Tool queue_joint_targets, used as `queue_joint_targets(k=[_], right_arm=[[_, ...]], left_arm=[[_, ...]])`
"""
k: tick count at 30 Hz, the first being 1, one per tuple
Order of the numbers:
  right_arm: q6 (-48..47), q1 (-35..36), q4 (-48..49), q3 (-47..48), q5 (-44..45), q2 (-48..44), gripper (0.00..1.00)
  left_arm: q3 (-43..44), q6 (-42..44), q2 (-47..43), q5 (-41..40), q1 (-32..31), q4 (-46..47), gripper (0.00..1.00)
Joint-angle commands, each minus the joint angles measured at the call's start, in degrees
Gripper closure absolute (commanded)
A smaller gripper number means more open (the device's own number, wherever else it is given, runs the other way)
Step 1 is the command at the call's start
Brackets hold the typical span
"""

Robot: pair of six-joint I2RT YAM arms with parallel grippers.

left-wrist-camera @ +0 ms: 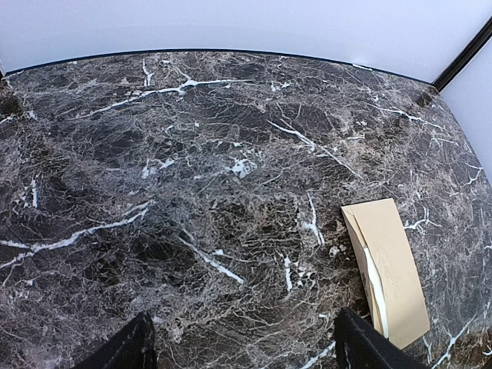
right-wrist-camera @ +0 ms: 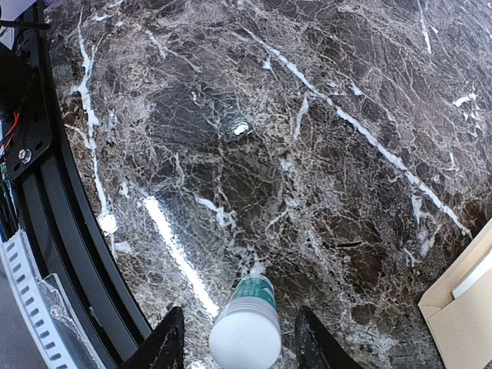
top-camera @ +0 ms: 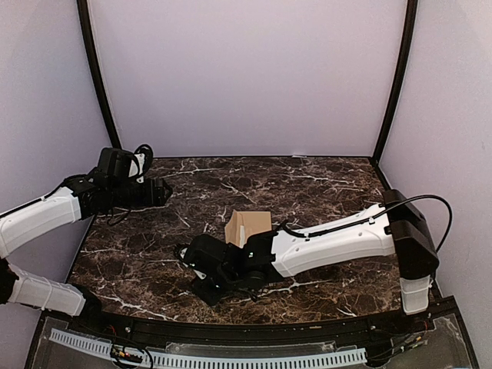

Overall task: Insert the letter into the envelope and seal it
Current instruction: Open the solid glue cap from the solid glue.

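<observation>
The tan envelope (top-camera: pixel 247 227) lies flat at mid table. It shows at the right in the left wrist view (left-wrist-camera: pixel 392 265), with a white strip (left-wrist-camera: pixel 374 284) along its opening. I cannot tell whether the strip is the letter. The envelope's corner shows in the right wrist view (right-wrist-camera: pixel 465 323). My right gripper (right-wrist-camera: pixel 242 346) is open, low over the table left of the envelope. A glue stick (right-wrist-camera: pixel 247 327) with a white cap and green label stands between its fingers, with gaps on both sides. My left gripper (left-wrist-camera: pixel 246 350) is open and empty, raised at the far left (top-camera: pixel 163 191).
The black front rail (right-wrist-camera: pixel 58 223) and a white cable chain (top-camera: pixel 207 359) run along the near edge. Pale walls and black corner posts (top-camera: pixel 396 77) close in the back and sides. My right arm (top-camera: pixel 338 238) stretches across the table in front of the envelope.
</observation>
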Motion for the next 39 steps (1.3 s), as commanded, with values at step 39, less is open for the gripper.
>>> queue_joint_targets(k=[39], right_arm=[[3.6,-1.7,7.7,-5.5,-2.7,-4.4,0.65]], left_arm=[[-1.4,-0.4,0.4,2.0,0.3,-0.2,0.21]])
